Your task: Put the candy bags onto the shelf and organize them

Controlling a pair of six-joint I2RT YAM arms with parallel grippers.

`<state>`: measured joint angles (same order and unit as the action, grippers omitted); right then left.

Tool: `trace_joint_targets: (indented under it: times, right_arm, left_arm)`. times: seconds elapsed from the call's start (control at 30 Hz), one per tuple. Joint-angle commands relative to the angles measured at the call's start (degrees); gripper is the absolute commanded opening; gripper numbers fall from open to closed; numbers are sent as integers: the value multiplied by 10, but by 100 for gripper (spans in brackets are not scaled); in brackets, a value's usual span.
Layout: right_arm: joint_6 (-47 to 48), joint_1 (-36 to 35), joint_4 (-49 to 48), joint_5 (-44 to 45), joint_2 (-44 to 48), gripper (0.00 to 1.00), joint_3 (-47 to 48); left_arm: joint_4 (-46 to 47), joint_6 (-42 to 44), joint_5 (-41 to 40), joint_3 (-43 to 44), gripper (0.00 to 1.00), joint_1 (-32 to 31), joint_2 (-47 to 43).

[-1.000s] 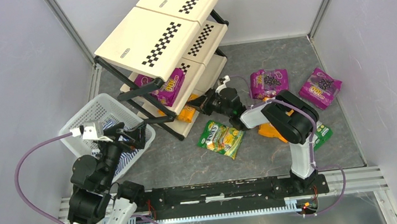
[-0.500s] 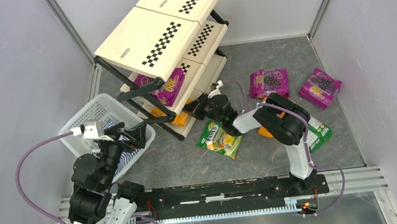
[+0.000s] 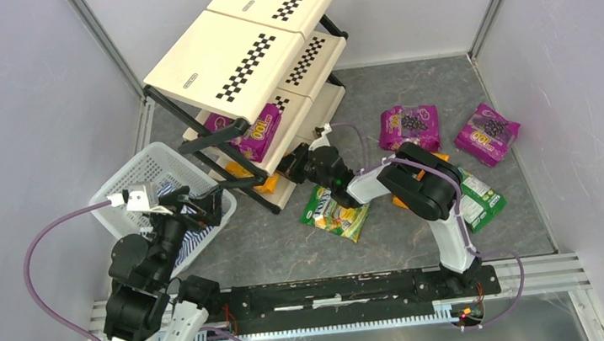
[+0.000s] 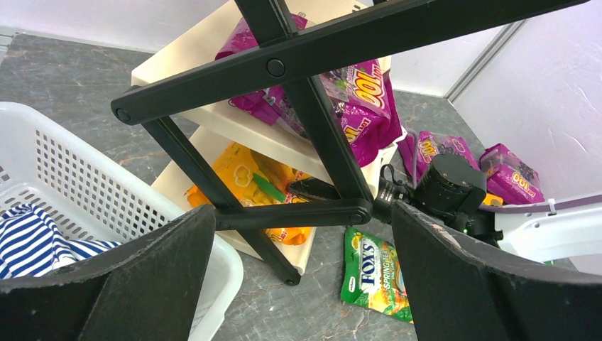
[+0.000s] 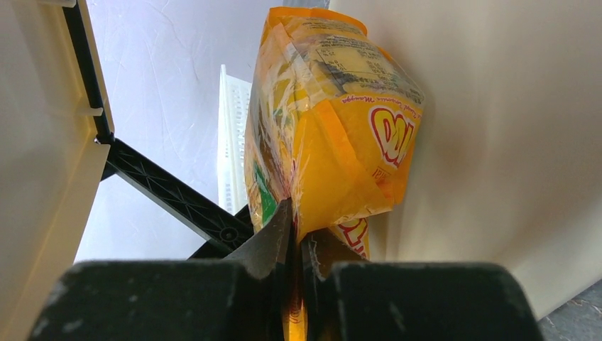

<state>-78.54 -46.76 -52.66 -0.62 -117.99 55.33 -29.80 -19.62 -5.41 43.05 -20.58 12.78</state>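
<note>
An orange-yellow candy bag is pinched by the right tool inside the shelf; the left tool is spread open

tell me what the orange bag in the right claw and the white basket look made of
The orange candy bag: thin glossy plastic film, seemingly; it crinkles and shows highlights where the right claw pinches it. The basket: likely rigid matte white plastic, with a moulded grid of holes.
</note>
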Motion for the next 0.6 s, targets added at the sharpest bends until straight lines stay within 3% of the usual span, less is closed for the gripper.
trace_joint_targets:
  times: [0.0, 0.27, 0.43, 0.57]
  right_arm:
    - [22, -4, -40, -24, -9, 13, 17]
    - [86, -4, -49, -64, 39, 48, -26]
    - [157, -2, -73, -108, 100, 63, -102]
    - [239, 10, -68, -159, 175, 66, -192]
  left_arm:
    - [25, 31, 8, -1, 100, 4, 6]
    - [25, 31, 8, -1, 100, 4, 6]
    - [25, 31, 7, 0, 100, 4, 5]
    - [25, 31, 9, 0, 100, 4, 4]
